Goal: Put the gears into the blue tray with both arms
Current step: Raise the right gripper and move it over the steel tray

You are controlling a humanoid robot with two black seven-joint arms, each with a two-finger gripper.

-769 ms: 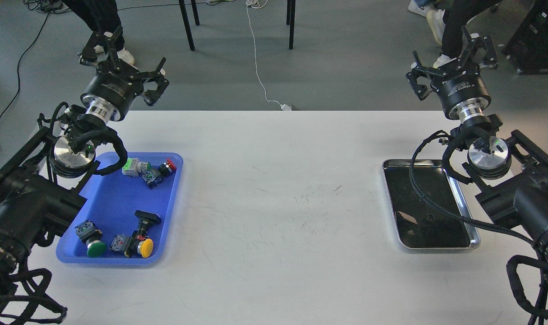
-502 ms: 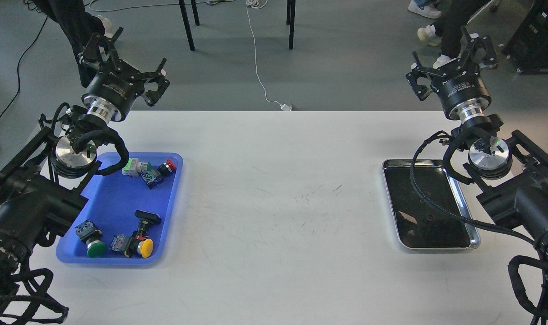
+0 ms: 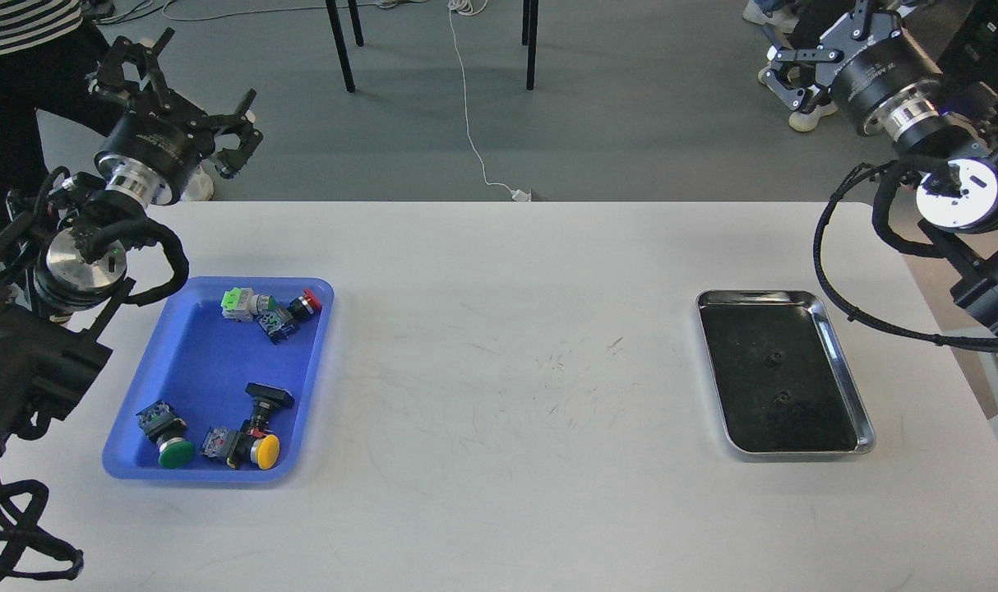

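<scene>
Two tiny dark gears lie inside the steel tray [image 3: 847, 386] at the right: one gear [image 3: 772, 358] near its middle, the other gear [image 3: 783, 398] a little nearer to me. The blue tray [image 3: 203, 362] sits at the table's left side. My left gripper [image 3: 180, 92] hangs open and empty beyond the table's far left corner, well behind the blue tray. At the top right my right gripper [image 3: 824, 39] is also open and empty, past the far edge and far from the gears.
Several push-button switches lie in the blue tray: a green and red pair [image 3: 269, 306] at the back, green-capped [image 3: 170, 448] and yellow-capped [image 3: 256, 448] ones in front. A person in a striped shirt [image 3: 22, 20] stands behind my left arm. Chair legs and a white cable [image 3: 470, 123] are on the floor.
</scene>
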